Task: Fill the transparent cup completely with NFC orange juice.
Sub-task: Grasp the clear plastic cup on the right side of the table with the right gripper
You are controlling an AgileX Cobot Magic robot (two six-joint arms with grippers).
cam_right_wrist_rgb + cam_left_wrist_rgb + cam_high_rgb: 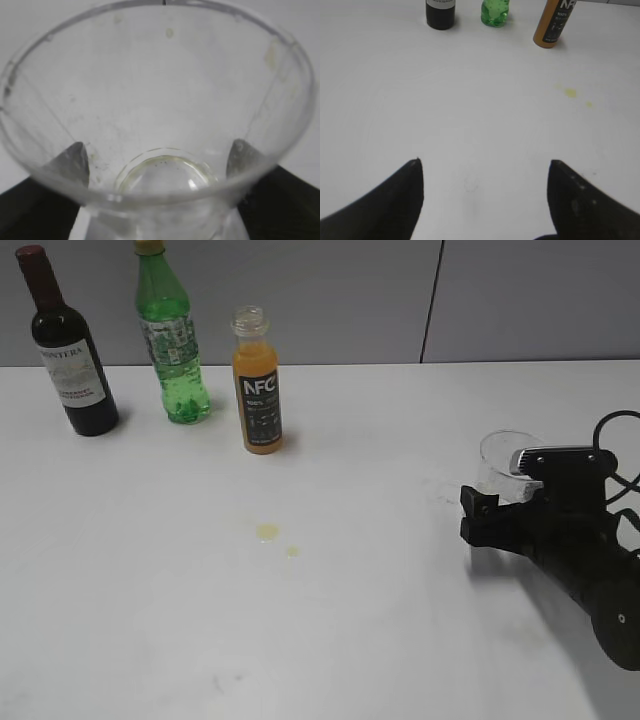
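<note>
The right gripper point(487, 502) stands wide open around the near-empty cup point(503, 457), while the left gripper point(482, 192), also open, holds nothing above the worktop point(380, 580).

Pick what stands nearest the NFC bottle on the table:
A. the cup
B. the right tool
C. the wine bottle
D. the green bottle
D: the green bottle stands just left of the NFC bottle; the cup is far off to the right.
</note>
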